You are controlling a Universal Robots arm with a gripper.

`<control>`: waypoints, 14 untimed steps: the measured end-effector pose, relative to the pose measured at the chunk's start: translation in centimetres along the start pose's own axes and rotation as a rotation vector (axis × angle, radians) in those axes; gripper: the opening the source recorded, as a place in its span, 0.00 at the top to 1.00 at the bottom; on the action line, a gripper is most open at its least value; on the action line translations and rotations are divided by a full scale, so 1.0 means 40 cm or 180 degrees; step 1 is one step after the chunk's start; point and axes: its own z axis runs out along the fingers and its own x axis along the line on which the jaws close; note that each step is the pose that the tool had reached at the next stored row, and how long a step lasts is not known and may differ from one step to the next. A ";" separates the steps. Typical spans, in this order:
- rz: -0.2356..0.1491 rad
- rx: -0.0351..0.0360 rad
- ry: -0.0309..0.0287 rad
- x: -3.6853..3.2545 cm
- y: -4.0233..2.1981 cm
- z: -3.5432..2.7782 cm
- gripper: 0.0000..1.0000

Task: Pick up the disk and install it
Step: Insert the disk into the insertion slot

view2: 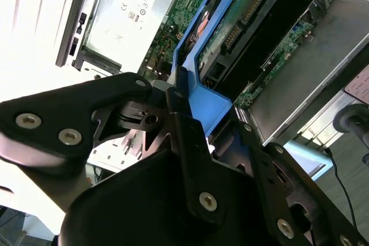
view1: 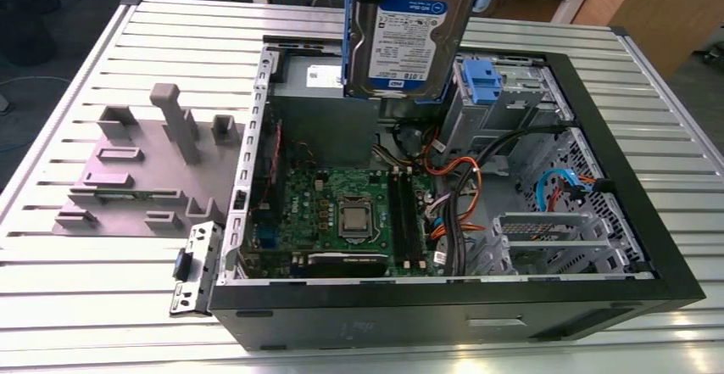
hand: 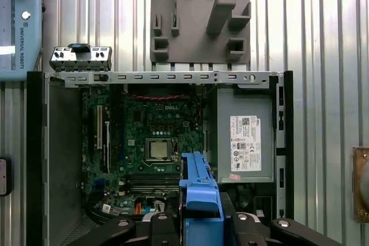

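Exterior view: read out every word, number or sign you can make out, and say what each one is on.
Only the largest print on the disk can be quoted; the rest here is too small to read.
disk, white-and-blue label: "WD Blue", "1.0TB"; smaller lines of dark print, unreadable.
power supply, white sticker: print unreadable.
motherboard: board markings unreadable.

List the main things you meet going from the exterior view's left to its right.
Grey fixture plate → grey power supply → disk, hanging above the open case → blue drive-cage bracket → black case wall.
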 end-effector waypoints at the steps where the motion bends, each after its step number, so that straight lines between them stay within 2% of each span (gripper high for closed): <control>1: 0.0000 0.0000 0.0000 0.000 0.000 0.000 0.64; 7: -0.0001 0.0000 0.0001 0.002 -0.001 0.000 0.64; 14: 0.0000 0.0000 0.0003 0.021 -0.001 0.000 0.64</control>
